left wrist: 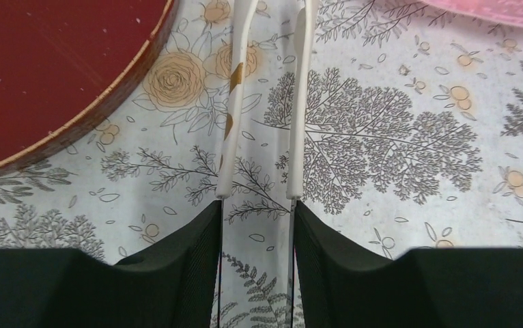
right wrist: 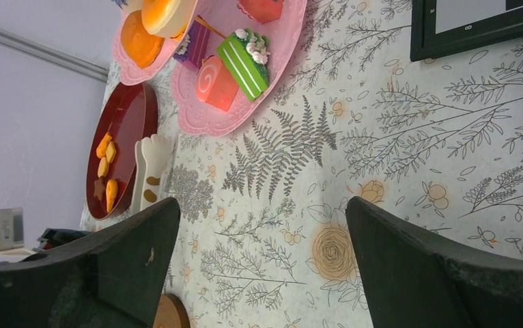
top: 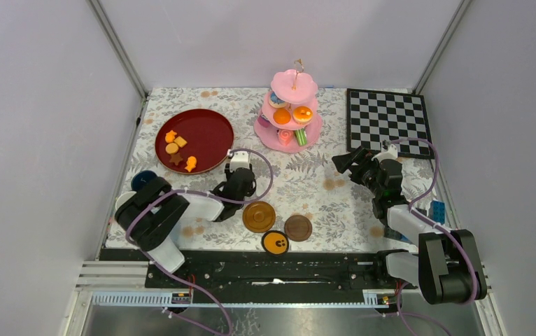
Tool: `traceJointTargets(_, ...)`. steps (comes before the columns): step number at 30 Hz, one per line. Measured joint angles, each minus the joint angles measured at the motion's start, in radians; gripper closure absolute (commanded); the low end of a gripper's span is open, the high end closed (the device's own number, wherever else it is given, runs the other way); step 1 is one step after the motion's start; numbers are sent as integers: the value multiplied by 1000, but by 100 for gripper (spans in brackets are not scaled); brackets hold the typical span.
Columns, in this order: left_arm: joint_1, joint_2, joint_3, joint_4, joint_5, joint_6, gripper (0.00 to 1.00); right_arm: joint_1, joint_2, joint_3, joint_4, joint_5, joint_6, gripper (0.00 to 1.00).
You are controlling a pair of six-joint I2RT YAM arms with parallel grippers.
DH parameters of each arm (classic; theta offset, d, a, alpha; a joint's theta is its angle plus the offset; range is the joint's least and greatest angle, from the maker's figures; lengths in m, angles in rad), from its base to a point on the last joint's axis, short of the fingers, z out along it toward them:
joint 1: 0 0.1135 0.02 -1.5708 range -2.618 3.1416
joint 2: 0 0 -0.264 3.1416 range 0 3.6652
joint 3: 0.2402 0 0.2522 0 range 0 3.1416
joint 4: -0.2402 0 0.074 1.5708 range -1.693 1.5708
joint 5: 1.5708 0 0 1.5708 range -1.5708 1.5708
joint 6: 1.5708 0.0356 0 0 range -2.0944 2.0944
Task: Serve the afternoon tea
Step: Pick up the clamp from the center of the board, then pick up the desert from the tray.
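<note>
The pink three-tier cake stand (top: pixel 279 137) stands at the back centre with small pastries on its tiers; the right wrist view shows a green slice (right wrist: pixel 244 58) and a pink roll (right wrist: pixel 214 82) on the bottom tier. A red round tray (top: pixel 206 133) holds orange biscuits and a brown star biscuit (top: pixel 175 158). Three round saucers (top: pixel 259 216) lie near the front. My left gripper (top: pixel 238 166) (left wrist: pixel 257 205) is shut on white paw-tipped tongs (left wrist: pixel 235 102) beside the tray's right rim. My right gripper (top: pixel 344 162) (right wrist: pixel 262 205) is open and empty above the cloth, right of the stand.
A black-and-white chessboard (top: pixel 388 120) lies at the back right. A dark-blue cup (top: pixel 143 180) sits at the left edge by the left arm. Blue blocks (top: pixel 436 208) lie at the right edge. Grey walls enclose the floral cloth (top: pixel 307 178).
</note>
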Motion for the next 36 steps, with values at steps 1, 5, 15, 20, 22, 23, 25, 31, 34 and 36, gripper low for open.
traceJointTargets(1,0,-24,2,-32,4,-1,57,0,0,0,0,0,0,2)
traceJointTargets(5,9,-116,50,-196,47,-13,57,0,0,0,0,0,0,2)
traceJointTargets(15,282,-404,285,-721,401,-34,58,0,0,0,0,0,4,2)
traceJointTargets(20,550,-436,466,-1035,567,9,60,0,0,0,4,-8,14,2)
traceJointTargets(22,604,-436,528,-1120,604,40,60,0,2,0,14,-18,18,2)
traceJointTargets(23,624,-436,547,-1147,624,53,60,0,4,0,19,-21,21,2)
traceJointTargets(25,663,-435,570,-1202,665,79,59,0,12,0,32,-28,27,2)
traceJointTargets(31,721,-341,623,-1357,710,149,57,0,50,0,52,-51,43,2)
traceJointTargets(34,725,-278,664,-1411,698,176,58,0,52,0,54,-52,48,2)
traceJointTargets(36,725,-253,689,-1430,682,186,59,0,52,0,58,-52,50,2)
